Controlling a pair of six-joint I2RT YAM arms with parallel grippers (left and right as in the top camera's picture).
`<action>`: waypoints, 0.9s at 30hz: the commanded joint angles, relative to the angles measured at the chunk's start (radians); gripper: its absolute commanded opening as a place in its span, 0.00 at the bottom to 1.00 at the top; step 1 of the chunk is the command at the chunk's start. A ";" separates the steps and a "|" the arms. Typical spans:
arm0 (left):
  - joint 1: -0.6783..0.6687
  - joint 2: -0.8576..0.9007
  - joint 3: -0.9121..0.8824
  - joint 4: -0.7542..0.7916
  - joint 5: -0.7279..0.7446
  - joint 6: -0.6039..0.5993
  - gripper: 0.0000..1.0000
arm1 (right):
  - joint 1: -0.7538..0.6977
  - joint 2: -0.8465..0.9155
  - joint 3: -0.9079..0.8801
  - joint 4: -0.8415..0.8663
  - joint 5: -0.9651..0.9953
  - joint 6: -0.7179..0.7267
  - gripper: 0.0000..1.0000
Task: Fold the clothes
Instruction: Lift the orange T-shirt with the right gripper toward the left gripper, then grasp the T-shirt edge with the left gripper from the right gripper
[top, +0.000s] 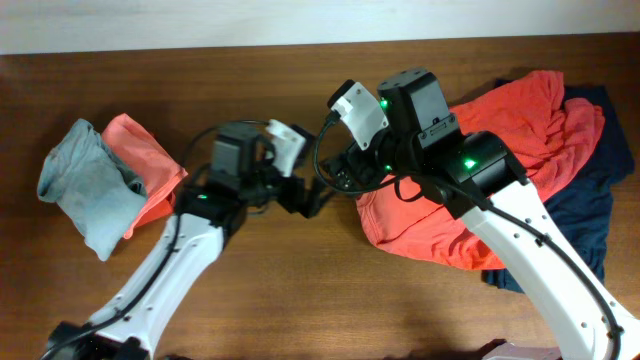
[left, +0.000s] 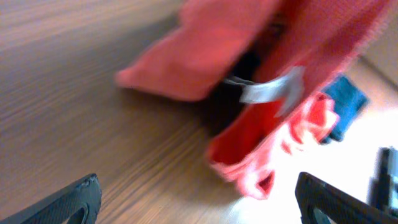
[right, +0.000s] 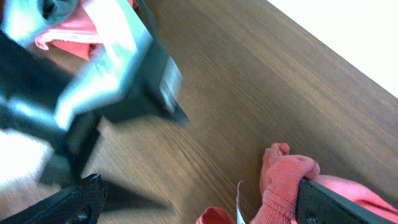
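Clothes lie in 2 heaps on the brown worktop (top: 300, 300). A coral-orange T-shirt (top: 520, 130) is bunched over a navy piece (top: 610, 170) at the right, and a grey-teal piece (top: 85, 185) overlaps another coral piece (top: 150, 160) at the left. Left claw (left: 198, 186) hangs spread and empty, facing the T-shirt's white tag (left: 273, 90). Right claw (right: 199, 186) is spread too, with shirt fabric well below it.
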 joint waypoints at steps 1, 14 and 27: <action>-0.081 0.039 0.019 0.085 0.098 -0.003 0.99 | 0.005 -0.022 0.032 0.014 -0.033 0.012 0.98; -0.203 0.053 0.019 0.278 0.086 -0.033 0.99 | 0.005 -0.021 0.032 0.011 -0.094 0.011 0.99; -0.217 0.102 0.019 0.475 -0.298 -0.174 0.99 | 0.005 -0.021 0.033 0.156 -0.580 0.169 0.98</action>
